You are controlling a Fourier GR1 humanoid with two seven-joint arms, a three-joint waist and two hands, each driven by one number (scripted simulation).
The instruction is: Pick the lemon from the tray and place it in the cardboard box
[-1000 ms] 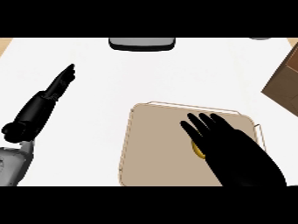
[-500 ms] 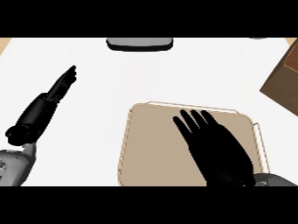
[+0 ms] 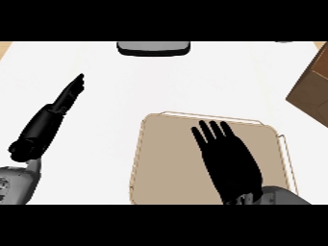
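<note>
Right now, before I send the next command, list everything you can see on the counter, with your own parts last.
Tray: one, tan, lower centre-right of the counter, partly covered by the right hand.
Cardboard box: one, brown, right edge, beyond the tray.
Dark grey object: one, top centre at the counter's far edge; cannot tell what it is.
Counter: one, white top.
Lemon: none visible; possibly hidden under the right hand.
Left hand: one, black, fingers straight, resting at left, grey forearm below.
Right hand: one, black, fingers straight and spread, flat over the tray.
</note>
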